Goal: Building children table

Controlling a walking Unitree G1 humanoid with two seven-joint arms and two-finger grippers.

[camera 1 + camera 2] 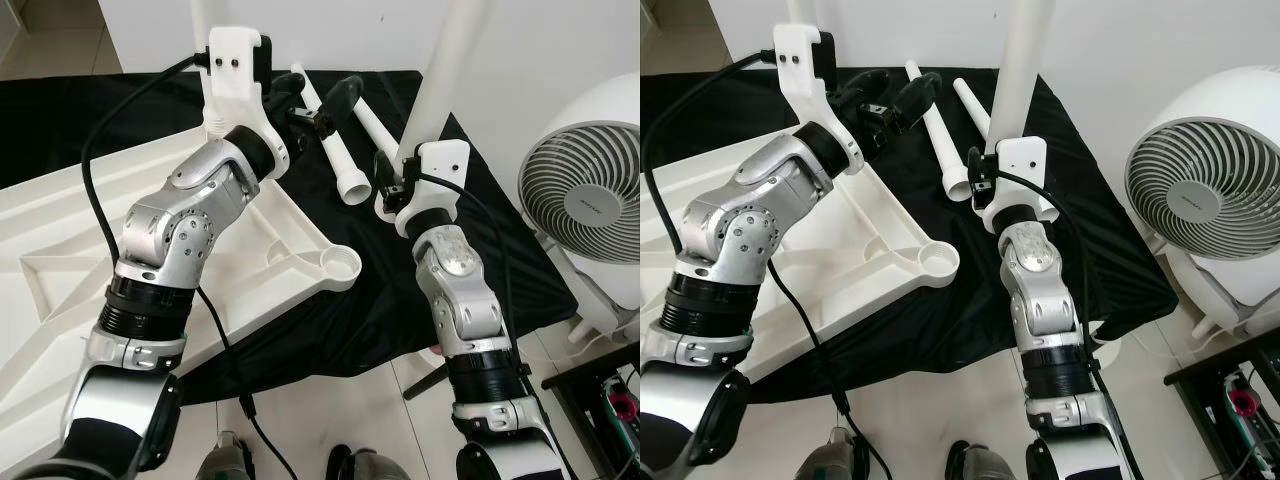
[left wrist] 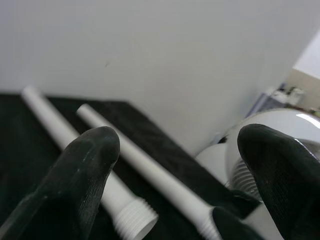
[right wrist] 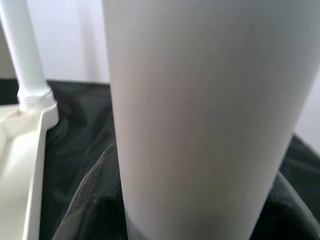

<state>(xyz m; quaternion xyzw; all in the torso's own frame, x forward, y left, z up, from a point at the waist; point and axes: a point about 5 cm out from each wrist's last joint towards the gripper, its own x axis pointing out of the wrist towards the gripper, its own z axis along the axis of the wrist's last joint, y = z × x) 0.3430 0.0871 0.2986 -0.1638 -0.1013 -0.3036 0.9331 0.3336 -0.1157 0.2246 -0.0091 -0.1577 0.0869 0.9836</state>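
- I count four white table legs: two lie loose on the black cloth toward twelve o'clock, one leg with its wide end nearest me and the second just beside it at its one o'clock.
- The third leg stands upright at one o'clock; the fourth leg stands upright at eleven o'clock on the tabletop's far corner, where the right wrist view shows its threaded end at the socket.
- One white tabletop lies underside up from nine to six o'clock, with one open round corner socket near centre.
- My left gripper hovers above the two loose legs at twelve o'clock, fingers spread wide and holding nothing; the left wrist view shows both legs between its pads.
- My right gripper is at the foot of the third leg; I cannot tell whether its fingers are closed round it, since the leg blocks the wrist camera.
- One white fan stands at three o'clock, beside the cloth.
- The black cloth covers a low surface against a white wall; pale tiled floor lies at six o'clock.
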